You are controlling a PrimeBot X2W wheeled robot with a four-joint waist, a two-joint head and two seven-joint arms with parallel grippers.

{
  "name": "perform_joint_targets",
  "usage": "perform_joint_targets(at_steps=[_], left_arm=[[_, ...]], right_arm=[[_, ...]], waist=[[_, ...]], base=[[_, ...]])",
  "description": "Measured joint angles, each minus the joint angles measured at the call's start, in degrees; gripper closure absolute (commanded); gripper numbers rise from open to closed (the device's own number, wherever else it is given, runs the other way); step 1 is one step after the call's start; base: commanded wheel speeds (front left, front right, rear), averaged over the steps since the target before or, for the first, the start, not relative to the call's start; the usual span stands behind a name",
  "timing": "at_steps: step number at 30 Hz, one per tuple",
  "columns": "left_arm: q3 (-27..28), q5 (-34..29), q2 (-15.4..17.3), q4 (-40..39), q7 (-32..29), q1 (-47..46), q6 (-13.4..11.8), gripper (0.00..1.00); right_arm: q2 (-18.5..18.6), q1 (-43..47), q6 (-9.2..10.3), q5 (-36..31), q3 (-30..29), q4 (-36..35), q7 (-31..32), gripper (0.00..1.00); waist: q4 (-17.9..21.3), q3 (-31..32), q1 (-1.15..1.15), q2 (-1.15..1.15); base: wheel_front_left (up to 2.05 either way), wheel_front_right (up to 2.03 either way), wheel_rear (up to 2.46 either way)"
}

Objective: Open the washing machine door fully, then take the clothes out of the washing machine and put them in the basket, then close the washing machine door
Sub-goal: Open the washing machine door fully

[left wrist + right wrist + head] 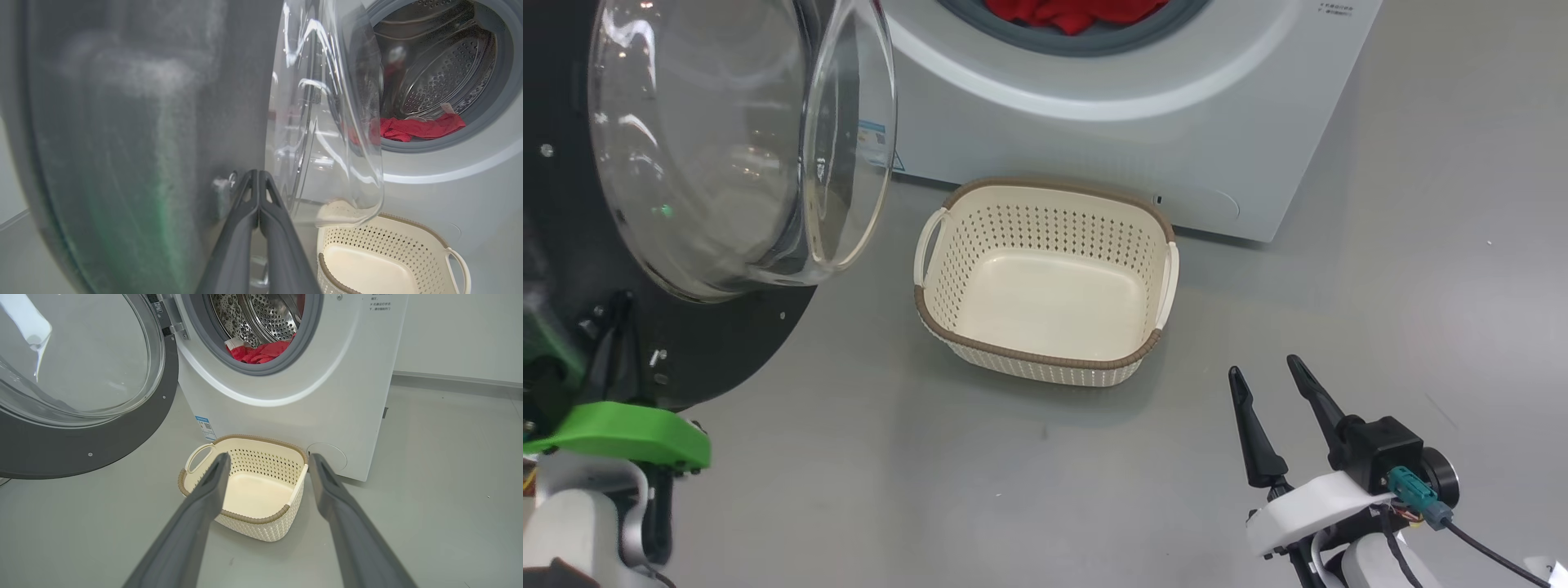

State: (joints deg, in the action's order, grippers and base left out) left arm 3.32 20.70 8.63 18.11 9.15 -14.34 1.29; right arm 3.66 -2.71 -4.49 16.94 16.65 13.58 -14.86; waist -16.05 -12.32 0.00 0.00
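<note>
The washing machine (1143, 122) stands at the back with its washing machine door (727, 155) swung open to the left, the glass bowl facing out. Red clothes (1078, 12) lie in the drum, also seen in the left wrist view (416, 128) and the right wrist view (261, 355). The cream basket (1054, 186) sits empty on the floor in front of the machine. My left gripper (621, 302) is shut, its tips (258, 174) close against the door's black inner rim (143, 143) beside the glass. My right gripper (1264, 367) is open and empty, right of the basket (261, 439).
Grey floor (1380, 310) spreads to the right of the machine and in front of the basket. In the right wrist view a pale wall with a skirting strip (457, 379) runs behind the machine's right side. The open door (81, 453) takes up the left side.
</note>
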Motion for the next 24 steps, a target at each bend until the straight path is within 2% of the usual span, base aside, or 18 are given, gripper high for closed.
perform_joint_targets(at_steps=[13,24], left_arm=[[6.9,4.9,4.5,2.6,0.5,-6.2,0.0,1.00],[10.0,6.5,7.3,9.7,0.7,-10.5,0.4,1.00]], right_arm=[[2.0,-3.3,0.09,-2.1,-0.4,-0.2,0.0,0.00],[3.4,-4.3,0.53,-2.9,-1.0,-0.1,0.0,0.00]], waist=[[0.1,-7.0,0.00,0.00],[-0.6,-11.0,0.00,0.00]], base=[[0.00,0.00,0.00],[0.00,0.00,0.00]])
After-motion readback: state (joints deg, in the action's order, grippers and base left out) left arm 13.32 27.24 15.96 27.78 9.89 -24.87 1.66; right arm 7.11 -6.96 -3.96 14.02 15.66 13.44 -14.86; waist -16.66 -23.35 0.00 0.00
